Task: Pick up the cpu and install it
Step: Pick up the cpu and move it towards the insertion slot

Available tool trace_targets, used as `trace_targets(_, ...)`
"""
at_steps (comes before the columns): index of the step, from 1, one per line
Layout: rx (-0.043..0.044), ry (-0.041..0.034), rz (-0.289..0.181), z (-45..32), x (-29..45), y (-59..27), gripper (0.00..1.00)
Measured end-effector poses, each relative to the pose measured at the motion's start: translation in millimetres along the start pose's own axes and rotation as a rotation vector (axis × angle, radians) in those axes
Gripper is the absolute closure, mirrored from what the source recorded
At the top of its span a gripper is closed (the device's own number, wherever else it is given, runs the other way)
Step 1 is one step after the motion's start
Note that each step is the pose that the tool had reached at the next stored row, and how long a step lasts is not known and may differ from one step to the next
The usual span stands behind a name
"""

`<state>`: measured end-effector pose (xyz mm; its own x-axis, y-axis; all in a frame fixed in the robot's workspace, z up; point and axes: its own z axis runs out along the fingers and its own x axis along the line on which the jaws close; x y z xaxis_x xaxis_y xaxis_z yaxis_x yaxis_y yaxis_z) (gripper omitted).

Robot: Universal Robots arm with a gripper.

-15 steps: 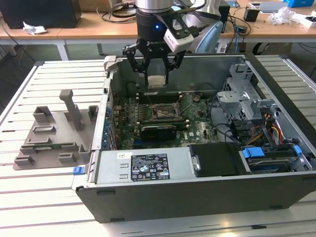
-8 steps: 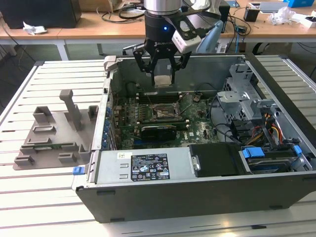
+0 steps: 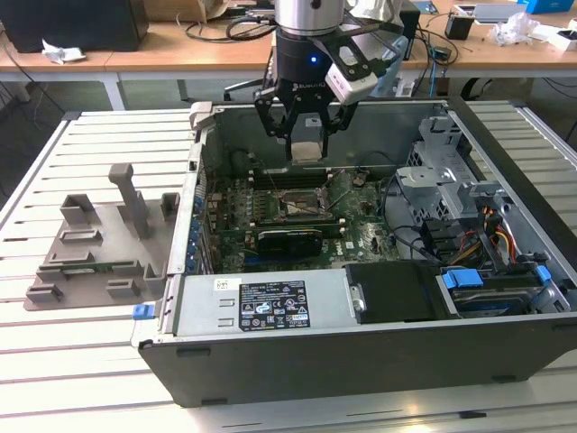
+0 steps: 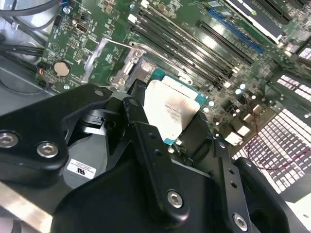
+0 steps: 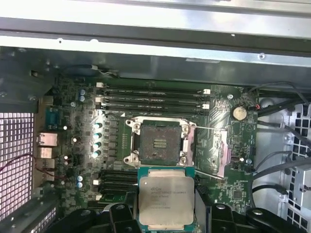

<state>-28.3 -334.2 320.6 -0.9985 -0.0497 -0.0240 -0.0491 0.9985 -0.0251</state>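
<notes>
Two fingers [image 4: 133, 111] clamp the cpu [image 5: 165, 199] by opposite edges near the open socket [image 5: 158, 143]; it looks light, stiff and fragile.

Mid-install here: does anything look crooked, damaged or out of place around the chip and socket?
Nothing stands out. The claw holds the chip by its edges, its sides parallel to the empty socket in the first wrist view. The socket's metal cover is swung open beside it, and no damage shows.

A lab: open computer case [image 3: 361, 361] on slatted workbench [image 3: 90, 361], cluttered desks [image 3: 162, 41] behind.
</notes>
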Motion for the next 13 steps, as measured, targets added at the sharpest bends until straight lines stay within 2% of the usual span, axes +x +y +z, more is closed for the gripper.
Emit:
trace_targets(4,0.0001,0.0000,0.000,8.0,-7.8,0.2,0.45)
trace_targets(9,0.0012,0.0003,0.004,16.6,-8.6,3.6,0.45)
trace_targets(10,0.0024,0.0004,0.004,17.5,-8.6,5.5,0.45)
trace_targets(13,0.0151,0.0009,0.004,21.4,-9.0,14.8,0.45)
